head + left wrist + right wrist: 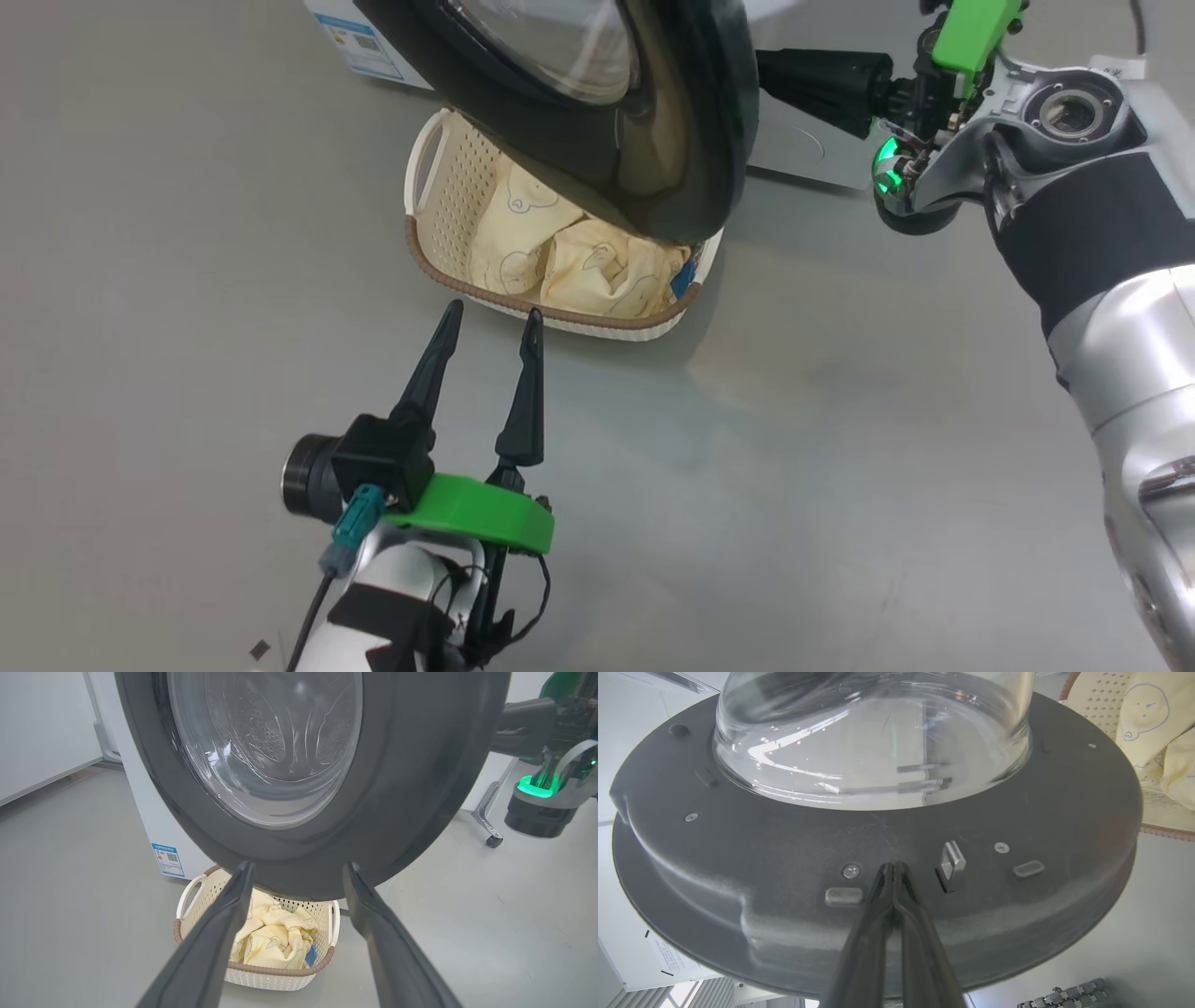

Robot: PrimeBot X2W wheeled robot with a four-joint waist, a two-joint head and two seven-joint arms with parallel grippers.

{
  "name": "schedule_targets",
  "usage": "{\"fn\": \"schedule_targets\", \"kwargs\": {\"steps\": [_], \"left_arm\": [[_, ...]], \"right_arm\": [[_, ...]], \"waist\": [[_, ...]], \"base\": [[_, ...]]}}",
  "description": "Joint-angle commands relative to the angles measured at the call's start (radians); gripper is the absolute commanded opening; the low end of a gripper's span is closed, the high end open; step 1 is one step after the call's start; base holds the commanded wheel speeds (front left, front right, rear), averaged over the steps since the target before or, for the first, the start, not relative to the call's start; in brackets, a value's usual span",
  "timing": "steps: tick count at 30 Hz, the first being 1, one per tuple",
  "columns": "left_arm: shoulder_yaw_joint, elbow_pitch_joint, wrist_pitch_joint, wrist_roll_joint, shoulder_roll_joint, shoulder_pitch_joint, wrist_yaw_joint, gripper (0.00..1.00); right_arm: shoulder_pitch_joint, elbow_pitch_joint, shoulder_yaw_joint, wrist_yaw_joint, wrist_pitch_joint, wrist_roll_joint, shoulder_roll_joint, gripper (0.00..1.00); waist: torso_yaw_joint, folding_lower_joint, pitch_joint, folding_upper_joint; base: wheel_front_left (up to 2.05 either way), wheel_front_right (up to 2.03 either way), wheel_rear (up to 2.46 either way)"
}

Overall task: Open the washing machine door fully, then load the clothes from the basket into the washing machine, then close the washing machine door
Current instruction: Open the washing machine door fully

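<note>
Half open, the round black-rimmed glass washing machine door [691, 140] hangs over the cream perforated plastic basket [597, 322] of pale yellow clothes [560, 252] on the grey floor [840, 467], right gripper [893, 870] pinched shut against its inner face beside the metal latch [951, 865], where a steady outward push looks best, while the left gripper [495, 313] hovers spread wide at the basket's near rim.

There's the door [695, 140] hanging over the basket [560, 315], which sits on the floor [187, 373] before the washing machine [145, 826], clothes [551, 252] inside. The left gripper [495, 311] is just short of its near rim, and the right gripper [894, 867] is at the door's inner face.
</note>
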Motion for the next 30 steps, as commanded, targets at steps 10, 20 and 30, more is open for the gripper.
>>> {"fn": "schedule_targets", "kwargs": {"steps": [10,20,30], "left_arm": [[0.028,-0.025,-0.007,0.017,0.016,0.009,-0.002,1.00],[0.022,-0.023,-0.007,0.018,0.016,0.026,-0.001,1.00],[0.013,-0.018,-0.007,0.015,0.016,0.044,0.000,1.00]], "right_arm": [[0.059,-0.093,0.160,-0.003,-0.039,0.127,0.036,0.00],[0.096,-0.126,0.289,-0.003,-0.067,0.217,0.036,0.00],[0.123,-0.179,0.407,-0.003,-0.090,0.287,0.036,0.00]], "waist": [[0.012,0.0000,-0.033,0.0000],[0.031,0.0000,-0.061,0.0000],[0.044,0.0000,-0.085,0.0000]], "base": [[0.00,0.00,0.00],[0.00,0.00,0.00],[0.00,0.00,0.00]]}}
